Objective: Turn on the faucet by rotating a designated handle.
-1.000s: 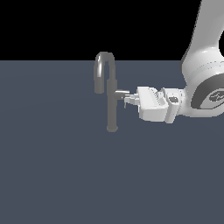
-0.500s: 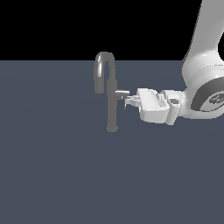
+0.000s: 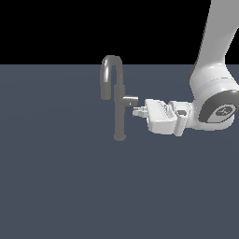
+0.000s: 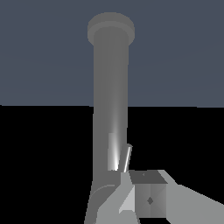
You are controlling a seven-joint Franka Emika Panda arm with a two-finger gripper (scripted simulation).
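Standing upright on the dark grey floor (image 3: 56, 186), well away from its edges, the faucet (image 3: 119, 116) carries a short handle (image 3: 130, 100) jutting from its column toward the white arm (image 3: 212, 79). The claw (image 3: 137, 111) sits just under that stub's tip, its fingers too small to make out, so I cannot tell if it is clenched or released. Up close, the wrist view cuts off the spout and shows one finger (image 4: 151, 199) beside the column.

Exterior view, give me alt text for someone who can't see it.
A white robot arm reaches in from the exterior view's right, its gripper level with and just below the short handle jutting from a slim grey faucet. The faucet stands upright on a flat dark blue-grey surface, its gooseneck spout curving toward the view's left, against a black background.
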